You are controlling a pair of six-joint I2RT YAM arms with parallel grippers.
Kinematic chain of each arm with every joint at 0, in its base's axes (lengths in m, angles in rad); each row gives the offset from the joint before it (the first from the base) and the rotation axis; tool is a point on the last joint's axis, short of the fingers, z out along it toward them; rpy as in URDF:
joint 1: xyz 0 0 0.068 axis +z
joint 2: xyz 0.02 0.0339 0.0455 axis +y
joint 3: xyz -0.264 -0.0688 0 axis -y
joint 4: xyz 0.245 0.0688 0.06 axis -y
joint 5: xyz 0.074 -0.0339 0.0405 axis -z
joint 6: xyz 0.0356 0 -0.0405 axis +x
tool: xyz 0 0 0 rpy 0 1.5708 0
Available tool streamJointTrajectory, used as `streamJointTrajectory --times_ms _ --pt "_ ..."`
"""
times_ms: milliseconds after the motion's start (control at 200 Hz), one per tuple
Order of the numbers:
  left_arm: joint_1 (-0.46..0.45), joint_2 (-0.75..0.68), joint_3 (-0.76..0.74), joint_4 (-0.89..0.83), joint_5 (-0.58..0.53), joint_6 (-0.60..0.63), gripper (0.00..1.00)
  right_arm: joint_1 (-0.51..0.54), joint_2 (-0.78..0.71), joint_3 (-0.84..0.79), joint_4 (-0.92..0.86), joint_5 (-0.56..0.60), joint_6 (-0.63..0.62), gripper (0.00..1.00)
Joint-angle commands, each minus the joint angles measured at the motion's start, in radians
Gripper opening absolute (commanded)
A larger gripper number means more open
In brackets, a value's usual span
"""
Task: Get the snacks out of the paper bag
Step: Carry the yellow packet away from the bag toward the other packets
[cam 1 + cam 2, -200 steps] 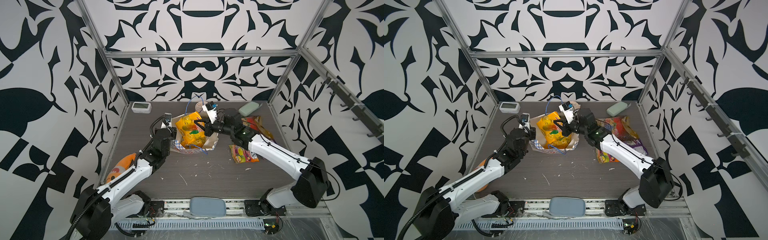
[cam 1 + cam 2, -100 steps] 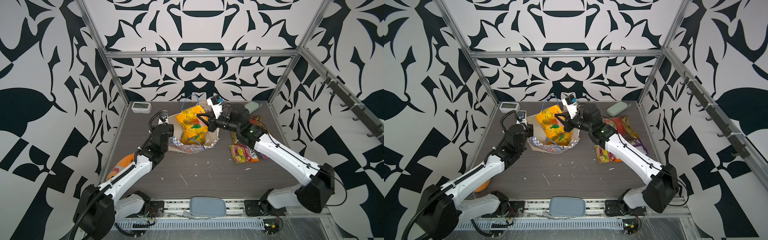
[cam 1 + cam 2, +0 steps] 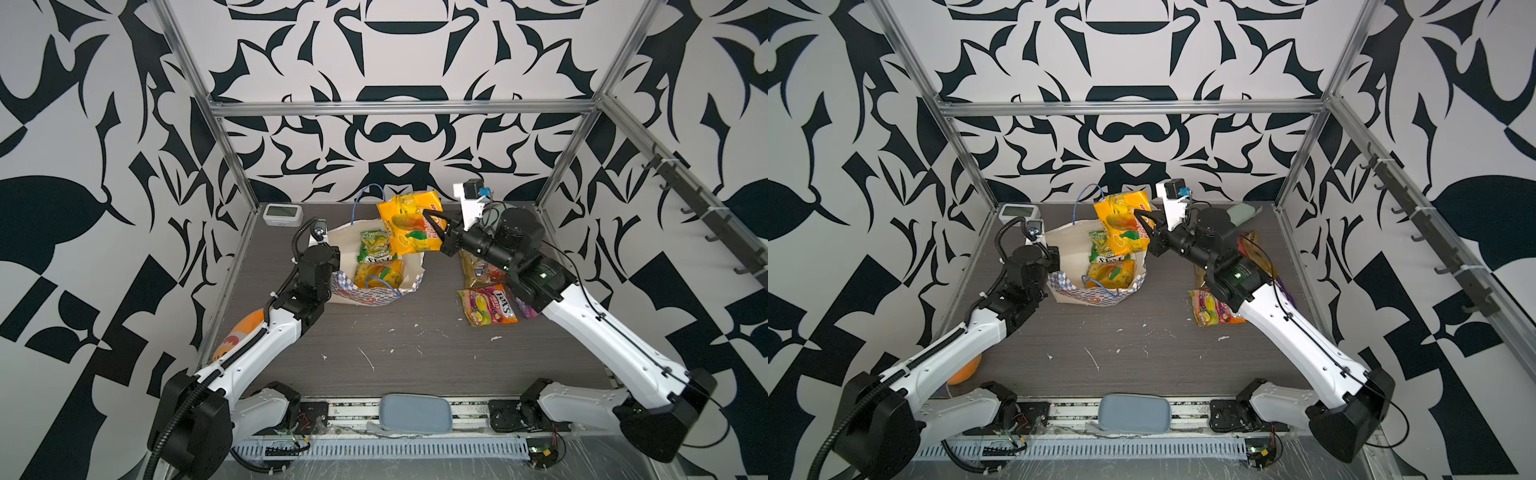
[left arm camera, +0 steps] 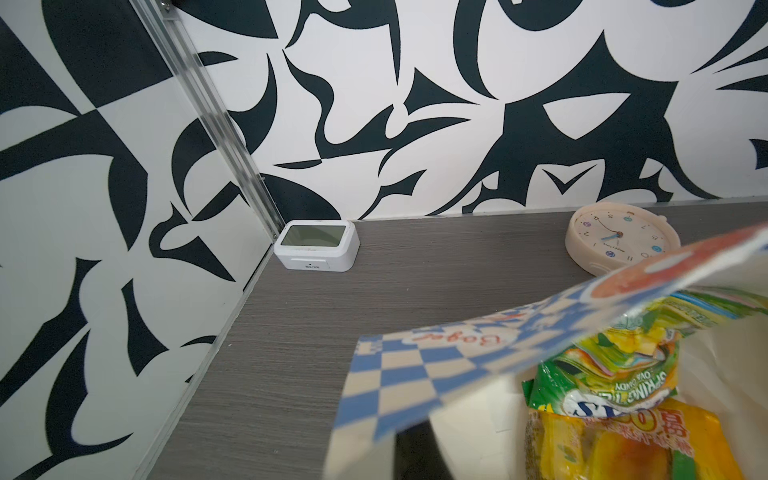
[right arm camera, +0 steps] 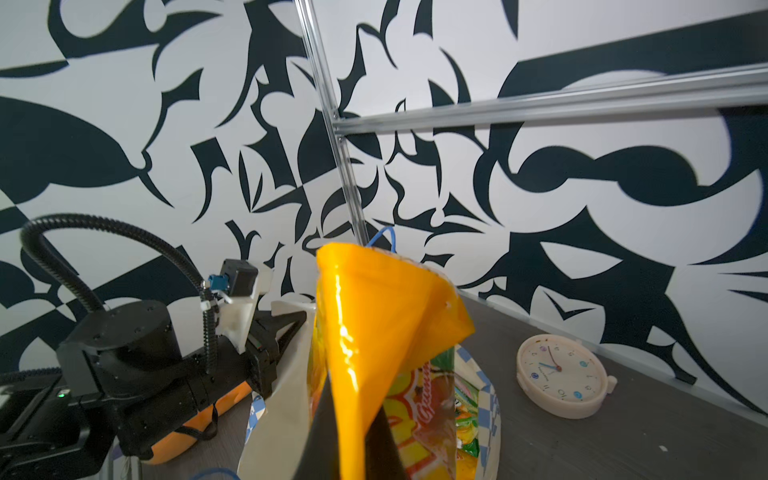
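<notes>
A pink-orange packet point(image 3: 488, 305) lies flat on the desk point(image 3: 374, 353), at 3 o'clock from the paper bag point(image 3: 348, 290). The bag stands open, the left pincer point(image 5: 297, 321) closed tight on its 9 o'clock rim, with a green-yellow packet point(image 3: 374, 247) and a yellow-orange packet point(image 3: 378, 275) inside. Above its 1 o'clock edge the right pincer point(image 3: 429, 219) pinches a second yellow-orange packet point(image 3: 404, 224) aloft.

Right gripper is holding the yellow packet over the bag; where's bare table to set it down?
Widest bare table lies between the paper bag and the front rail. A narrower gap runs between the bag and the pink-orange FOX'S packet. Crowded: behind that packet, where the clear candy pack and purple packet lie under the right arm.
</notes>
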Motion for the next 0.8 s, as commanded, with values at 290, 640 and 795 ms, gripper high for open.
streamJointTrajectory --times_ms 290,640,795 --pt "0.013 -0.039 -0.009 0.02 -0.034 -0.012 0.0 -0.075 -0.13 0.052 -0.041 0.188 -0.023 0.0" --pt "0.013 -0.043 -0.007 0.027 -0.02 -0.017 0.0 -0.246 -0.152 0.047 -0.151 0.158 0.04 0.0" --pt "0.012 -0.036 0.0 0.017 -0.013 -0.026 0.0 -0.3 -0.028 0.049 -0.179 0.012 0.075 0.0"
